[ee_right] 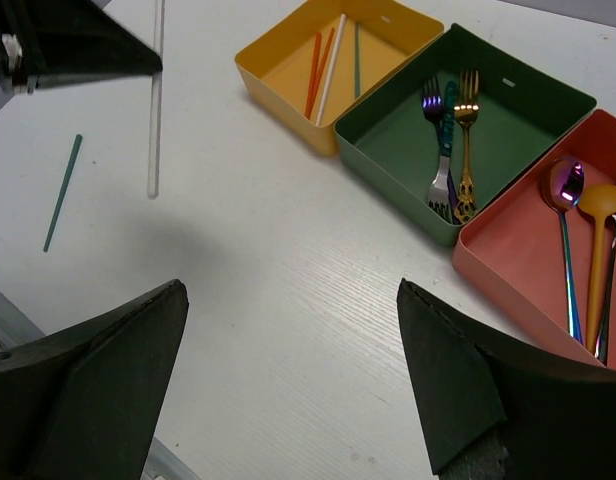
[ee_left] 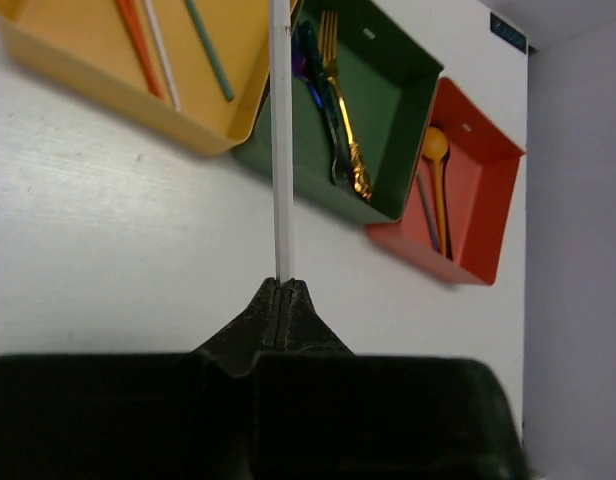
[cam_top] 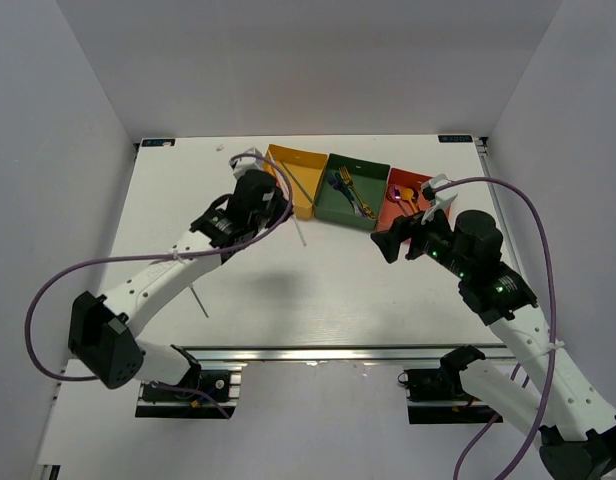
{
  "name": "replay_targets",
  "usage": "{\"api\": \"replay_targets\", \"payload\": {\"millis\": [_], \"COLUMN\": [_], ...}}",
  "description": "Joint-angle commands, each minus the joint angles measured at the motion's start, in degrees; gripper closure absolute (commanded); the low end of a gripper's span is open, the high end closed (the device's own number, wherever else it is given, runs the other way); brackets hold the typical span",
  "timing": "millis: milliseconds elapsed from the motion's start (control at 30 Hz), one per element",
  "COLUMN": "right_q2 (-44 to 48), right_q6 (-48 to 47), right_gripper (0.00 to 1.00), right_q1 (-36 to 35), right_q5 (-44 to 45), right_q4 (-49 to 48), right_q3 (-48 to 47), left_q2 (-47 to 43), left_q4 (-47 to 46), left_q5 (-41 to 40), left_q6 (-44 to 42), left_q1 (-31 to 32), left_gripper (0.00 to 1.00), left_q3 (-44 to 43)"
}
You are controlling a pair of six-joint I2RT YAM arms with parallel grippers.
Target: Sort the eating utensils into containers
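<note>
Left fingers (ee_left: 306, 322) pinching a pale chopstick (ee_left: 281, 150).
Right fingers (ee_right: 98, 390) are spread above the bench (ee_right: 288, 300), where one green chopstick (ee_right: 63, 192) lies.

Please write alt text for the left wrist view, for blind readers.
The left gripper is shut on a pale chopstick. Beyond lie a yellow tray with chopsticks, a dark green tray with forks, a red-orange tray with spoons.
</note>
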State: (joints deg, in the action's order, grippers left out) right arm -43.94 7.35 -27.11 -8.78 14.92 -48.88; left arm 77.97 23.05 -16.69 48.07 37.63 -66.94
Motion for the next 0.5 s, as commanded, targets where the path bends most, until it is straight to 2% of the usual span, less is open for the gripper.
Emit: {"api": "replay_targets", "payload": {"millis": [0, 67, 233, 467], "right_q2": [-0.6, -1.4, -1.7, -1.6], "right_q6": [0.8, 1.1, 1.7, 0.5], "right_gripper": [0.11, 0.11, 0.11, 0.11], "right_q1": [0.0, 0.0, 0.0, 0.0], "right_q5": [2.9, 3.6, 3.8, 4.3], "right_q4": [-2.7, -3.0, -3.1, -2.4], "right_q3": [-1.7, -1.7, -1.2, -1.0], "left_q2": [6.5, 12.5, 27.1, 43.9], "left_q4": [-3.2, -4.9, -2.8, -2.0], "left_q5": [-1.4, 0.2, 2.3, 5.2], "left_q6": [0.0, -0.1, -1.9, -5.2], "left_q1": [-1.9, -4.6, -11.0, -15.4], "left_gripper": [1.0, 1.0, 1.0, 1.0], "left_q3": [-7.7, -12.3, -31.4, -46.3]}}
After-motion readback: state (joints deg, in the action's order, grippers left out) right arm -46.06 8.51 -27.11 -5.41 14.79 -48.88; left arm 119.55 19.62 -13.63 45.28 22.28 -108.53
